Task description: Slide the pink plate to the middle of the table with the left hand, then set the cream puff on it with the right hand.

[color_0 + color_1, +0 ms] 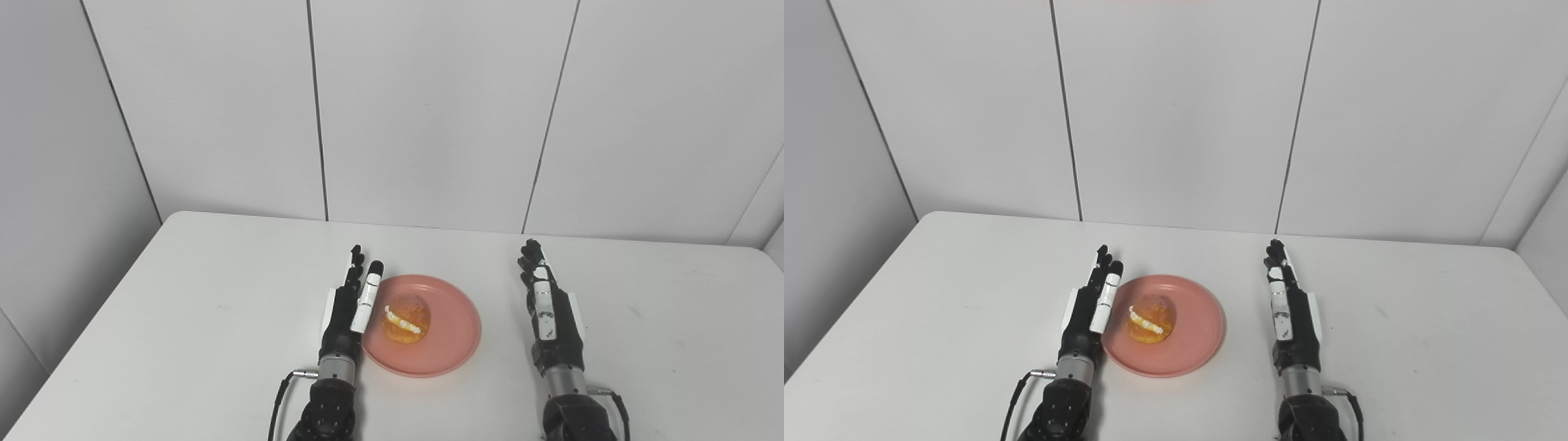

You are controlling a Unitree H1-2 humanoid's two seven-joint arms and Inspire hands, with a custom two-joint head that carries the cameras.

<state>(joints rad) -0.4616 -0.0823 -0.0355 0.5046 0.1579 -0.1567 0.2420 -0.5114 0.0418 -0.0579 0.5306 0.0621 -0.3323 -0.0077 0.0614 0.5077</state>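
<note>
The pink plate [453, 331] lies near the middle of the white table [184, 306]. The cream puff [405, 318], golden with a white cream line, sits on the plate's left half. My left hand [350, 309] is open, fingers straight and pointing away, standing edge-on right beside the plate's left rim; whether it touches the rim I cannot tell. My right hand [549, 312] is open and empty, fingers straight, to the right of the plate with a gap between them. Both also show in the right eye view: left hand [1090, 309], right hand [1291, 315], plate [1194, 334], puff [1150, 318].
The table's far edge meets a white panelled wall [429, 110]. The table's left edge [79, 343] runs diagonally down the picture. A cable [282, 392] hangs from my left wrist.
</note>
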